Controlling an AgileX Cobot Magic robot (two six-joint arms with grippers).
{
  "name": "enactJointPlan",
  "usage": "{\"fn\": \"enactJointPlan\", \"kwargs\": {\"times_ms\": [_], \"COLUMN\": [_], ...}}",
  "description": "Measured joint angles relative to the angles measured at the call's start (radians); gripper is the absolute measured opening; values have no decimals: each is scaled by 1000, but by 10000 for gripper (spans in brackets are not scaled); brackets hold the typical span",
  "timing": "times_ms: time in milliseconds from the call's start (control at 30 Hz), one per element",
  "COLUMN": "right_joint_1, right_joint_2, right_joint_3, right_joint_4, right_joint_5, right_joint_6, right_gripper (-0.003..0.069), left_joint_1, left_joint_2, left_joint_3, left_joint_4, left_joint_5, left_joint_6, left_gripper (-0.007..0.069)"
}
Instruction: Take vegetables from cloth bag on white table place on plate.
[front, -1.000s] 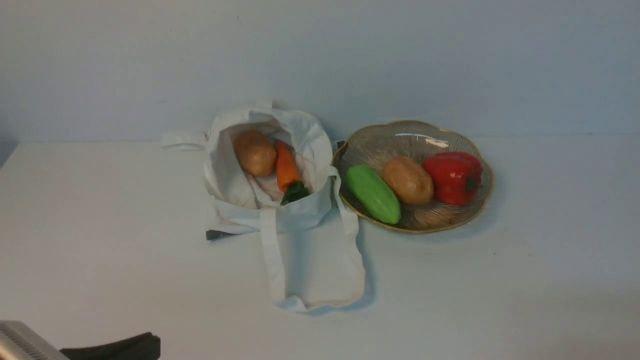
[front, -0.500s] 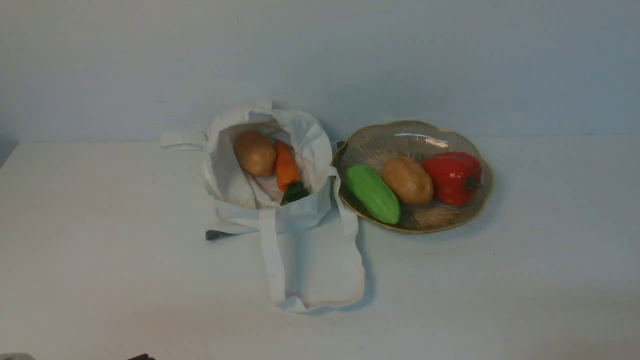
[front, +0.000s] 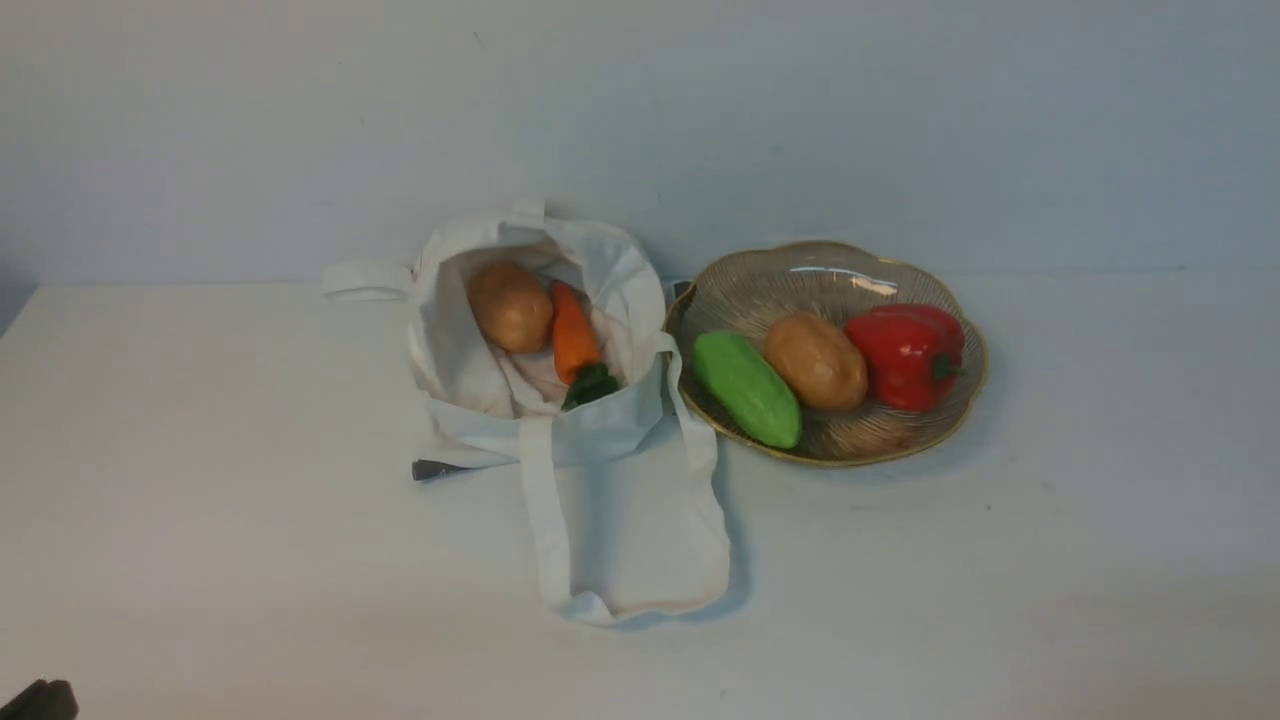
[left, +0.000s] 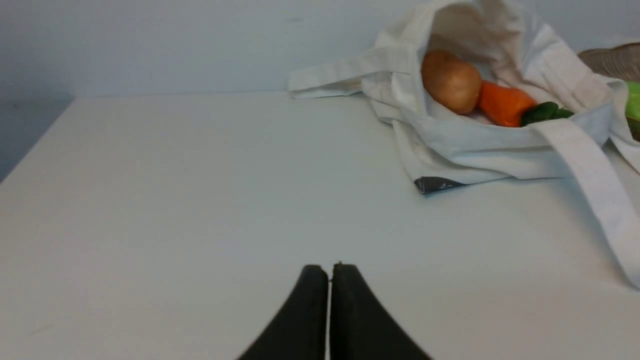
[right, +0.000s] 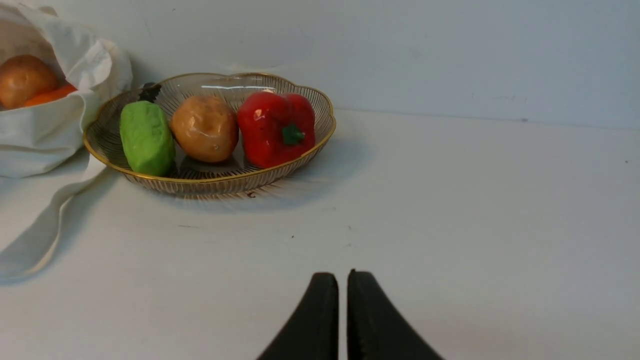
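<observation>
Left gripper (left: 330, 280) together; right gripper (right: 343, 285) nearly together. Potato (front: 511, 307), carrot (front: 574, 333) in bag (front: 610, 435); cucumber (front: 748, 389) on plate (front: 850, 440).

Front view: lighting soft, moderately dim, cool blue-grey on the wall (front: 640, 120); a faint pinkish cast on the near part of the table (front: 300, 640). Bright reflection on the inner far side of the plate (front: 830, 440); small highlights on the red pepper (front: 906, 358). Soft bluish shadow beside the bag strap (front: 545, 510). Light source out of frame. Left wrist view: slightly soft, fine detail smeared. Right wrist view: pepper and plate rim fairly crisp; diffuse shadow beside the plate.
</observation>
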Motion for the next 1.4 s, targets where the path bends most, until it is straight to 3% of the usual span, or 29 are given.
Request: {"fn": "enactJointPlan", "kwargs": {"times_ms": [300, 1400], "right_joint_1": [0, 0], "right_joint_2": [0, 0], "right_joint_3": [0, 0], "right_joint_4": [0, 0], "right_joint_5": [0, 0], "right_joint_6": [0, 0], "right_gripper": [22, 22], "left_joint_1": [-9, 21], "left_joint_2": [0, 0], "left_joint_3": [0, 0], "left_joint_4": [26, 28], "left_joint_5": [78, 81], "left_joint_6": [36, 44], "left_gripper": [-5, -5]}}
